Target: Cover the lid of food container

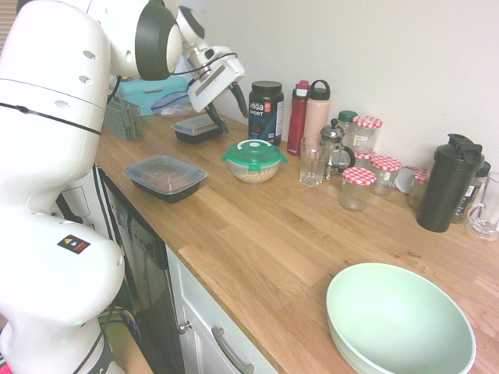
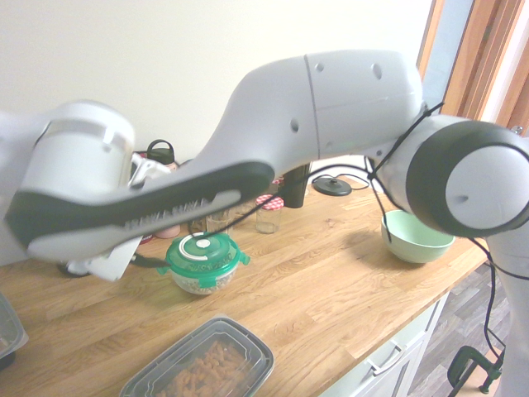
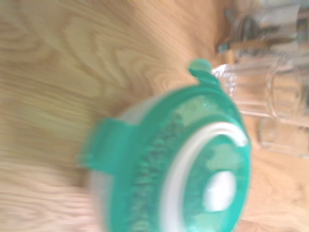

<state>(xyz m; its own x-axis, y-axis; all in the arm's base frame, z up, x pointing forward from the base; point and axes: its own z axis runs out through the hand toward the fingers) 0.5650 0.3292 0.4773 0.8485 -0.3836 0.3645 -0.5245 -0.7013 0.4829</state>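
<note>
Gripper (image 1: 231, 100) tilted steeply downward, fingers spread wide and empty, poised above and apart from the green lid (image 1: 253, 150). Lid seated on the food container (image 1: 253, 171), on the wooden counter (image 1: 257, 234) beside a clear glass (image 1: 312, 161).

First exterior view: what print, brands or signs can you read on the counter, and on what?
"vega SPORT": on the black tub behind the food container, which has the lid on it.
Smaller print lower on that tub: too small to read.
Red bottle, pink bottle, checked-lid jars, black shaker: no print I can read.
Second exterior and wrist views: nothing legible.
</note>
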